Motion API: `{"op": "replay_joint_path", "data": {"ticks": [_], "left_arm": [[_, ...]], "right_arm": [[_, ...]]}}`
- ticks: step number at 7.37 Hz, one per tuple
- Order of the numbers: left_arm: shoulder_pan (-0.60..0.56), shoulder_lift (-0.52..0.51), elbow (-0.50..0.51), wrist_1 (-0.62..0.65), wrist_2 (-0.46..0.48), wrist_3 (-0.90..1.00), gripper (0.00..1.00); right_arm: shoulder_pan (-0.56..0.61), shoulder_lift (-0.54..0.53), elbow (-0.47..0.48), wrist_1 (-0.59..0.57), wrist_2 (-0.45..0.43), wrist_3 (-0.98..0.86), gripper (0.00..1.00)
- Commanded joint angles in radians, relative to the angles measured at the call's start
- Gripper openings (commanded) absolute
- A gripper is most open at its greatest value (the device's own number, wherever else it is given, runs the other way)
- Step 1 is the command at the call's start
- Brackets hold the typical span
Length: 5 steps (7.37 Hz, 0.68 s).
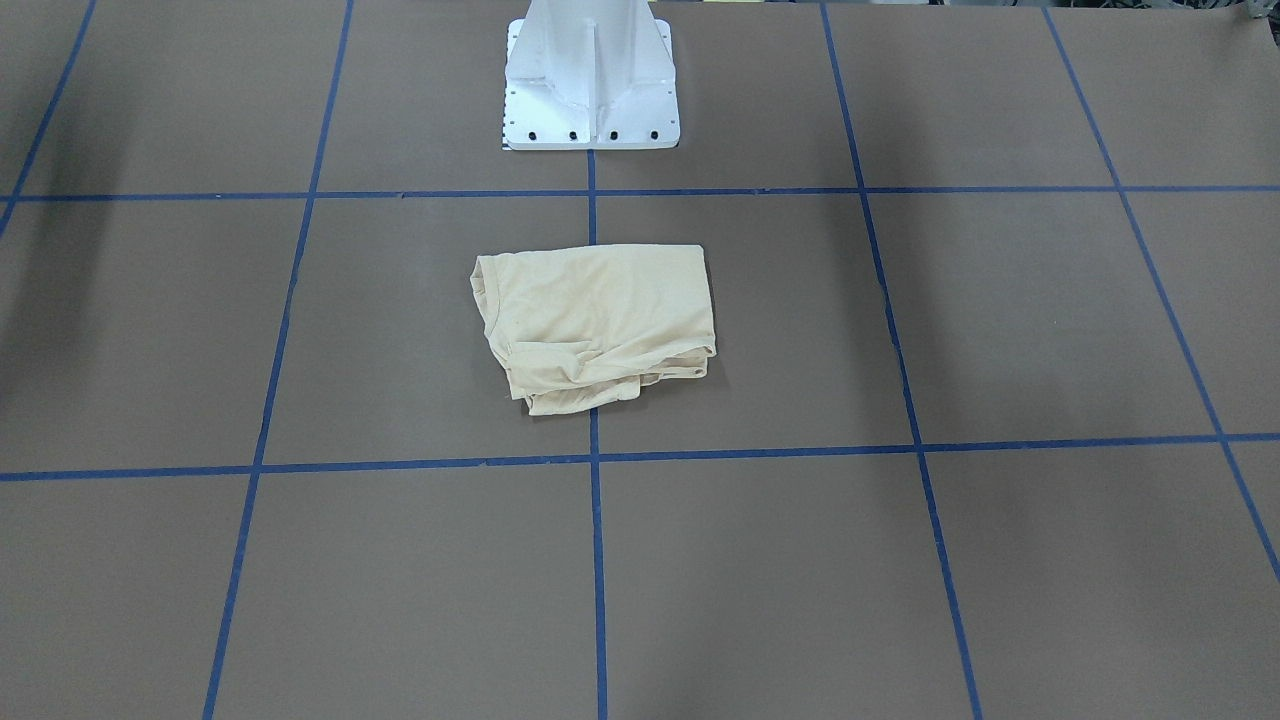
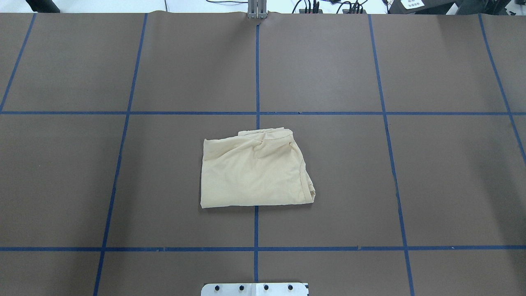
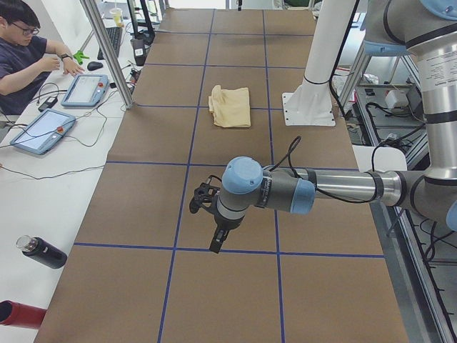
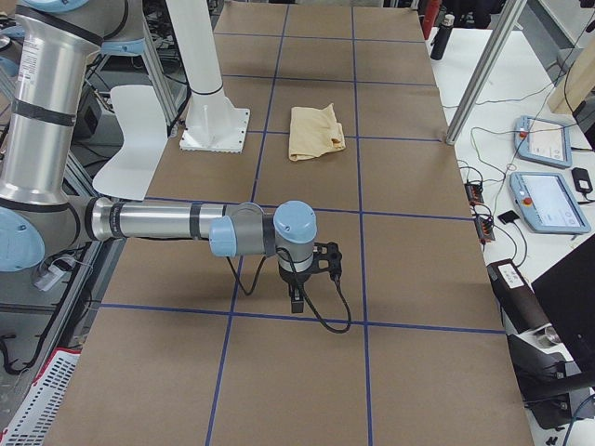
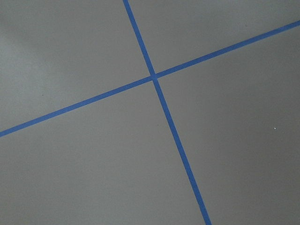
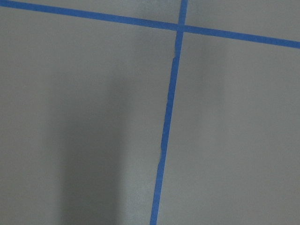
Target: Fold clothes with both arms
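Observation:
The clothes point(image 2: 254, 172) are one pale cream-yellow shirt, folded into a compact rectangle in the middle of the brown table, a little in front of the robot's base. The shirt point(image 1: 600, 320) shows no print, and some bunched edges lie on its side away from the robot. It also shows small in the side views point(image 3: 230, 107) point(image 4: 313, 132). The left gripper point(image 3: 216, 239) hangs over bare table far from the shirt; it is open. The right gripper point(image 4: 296, 299) hangs far out towards the opposite end, and it is open too. Both wrist views show only table and blue tape.
Blue tape lines point(image 2: 257, 113) divide the brown table into squares. The white pedestal base point(image 1: 590, 110) stands behind the shirt. A person point(image 3: 28, 57) sits at a side table with teach pendants point(image 3: 44, 131) and a black bottle point(image 3: 41, 251). The same pendants point(image 4: 548, 200) show in the right view.

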Motion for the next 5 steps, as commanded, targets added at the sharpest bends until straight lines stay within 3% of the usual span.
{"op": "replay_joint_path", "data": {"ticks": [1, 5], "left_arm": [[0.0, 0.02, 0.0, -0.001, -0.002, 0.001, 1.0], [0.0, 0.036, 0.002, -0.001, 0.001, 0.004, 1.0]], "right_arm": [[0.0, 0.0, 0.002, 0.001, 0.0, 0.0, 1.0], [0.0, 0.002, 0.002, 0.006, 0.002, -0.002, 1.0]]}}
